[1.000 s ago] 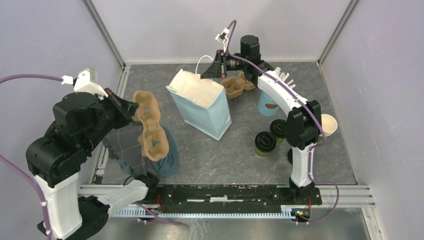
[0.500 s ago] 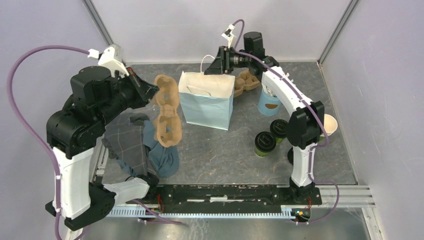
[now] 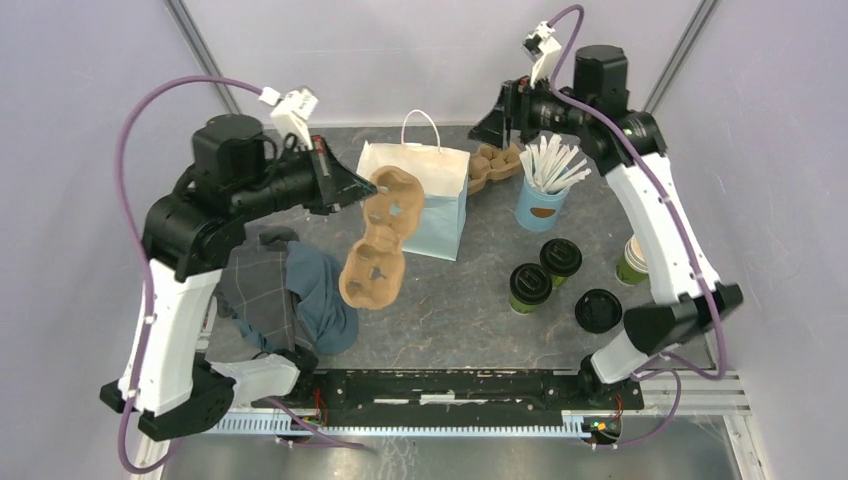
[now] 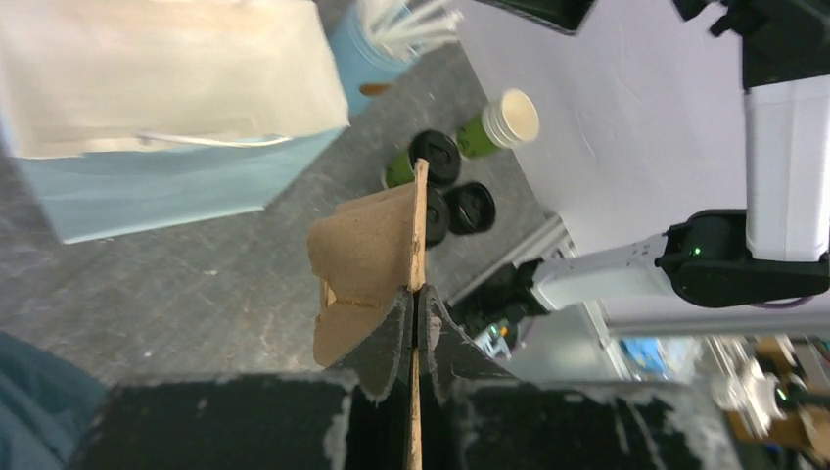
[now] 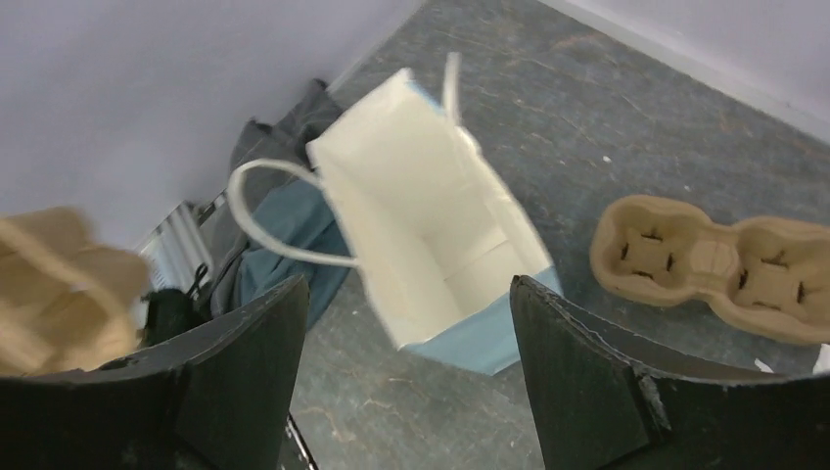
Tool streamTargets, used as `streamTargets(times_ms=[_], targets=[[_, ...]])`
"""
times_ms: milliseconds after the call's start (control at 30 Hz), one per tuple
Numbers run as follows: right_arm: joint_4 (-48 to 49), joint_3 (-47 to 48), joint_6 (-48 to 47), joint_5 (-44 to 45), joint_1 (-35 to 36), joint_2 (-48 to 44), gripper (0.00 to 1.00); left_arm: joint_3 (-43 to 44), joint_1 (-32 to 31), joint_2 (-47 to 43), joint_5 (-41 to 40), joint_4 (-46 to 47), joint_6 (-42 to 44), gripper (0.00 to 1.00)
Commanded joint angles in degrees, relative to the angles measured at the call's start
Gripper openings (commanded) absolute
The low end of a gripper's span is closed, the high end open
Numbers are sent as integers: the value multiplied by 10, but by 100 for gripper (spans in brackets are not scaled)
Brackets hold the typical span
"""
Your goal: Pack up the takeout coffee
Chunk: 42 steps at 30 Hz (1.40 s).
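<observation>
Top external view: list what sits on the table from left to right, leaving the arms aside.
Dark cloth → blue bag → cardboard carrier → blue cup of white sticks → loose black lid → lidless green cup

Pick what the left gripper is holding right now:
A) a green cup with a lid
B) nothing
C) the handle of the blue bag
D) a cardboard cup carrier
D: the left gripper is pinched shut on the edge of the cardboard cup carrier, held in the air beside the blue bag.
</observation>
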Motion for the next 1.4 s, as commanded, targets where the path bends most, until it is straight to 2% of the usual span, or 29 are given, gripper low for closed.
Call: streamTargets(times_ms=[0,133,267,400,533,600,700,800,1000,1167,1367], targets=[[15,-60,-59,-97,6,-73,81,-55,2,21,172,61,11,2],[210,-203,69,-237,22,-139,79,-100,3,31,259,98,-4,2],[336,-304,172,-290,57,-168,76,-113,1,37,297,106,5,2],[392,-356,228,-315,72,-189,73,-135,2,36,311,105,16,2],[456,-407,282,-327,74,-205,65,-152,2,33,315,106,25,2],[472,-422,297,-331,73,-209,58,-159,2,34,315,106,27,2],[477,-432,301,-331,75,-214,55,-165,2,34,315,106,28,2],[478,-440,303,-333,78,-214,45,-165,2,37,315,106,30,2],[488,-456,307,-335,82,-212,37,-162,2,41,316,106,31,2],[491,-456,308,-335,88,-208,35,-165,2,42,319,106,33,2],[495,-458,313,-336,94,-207,26,-164,2,43,316,107,34,2]])
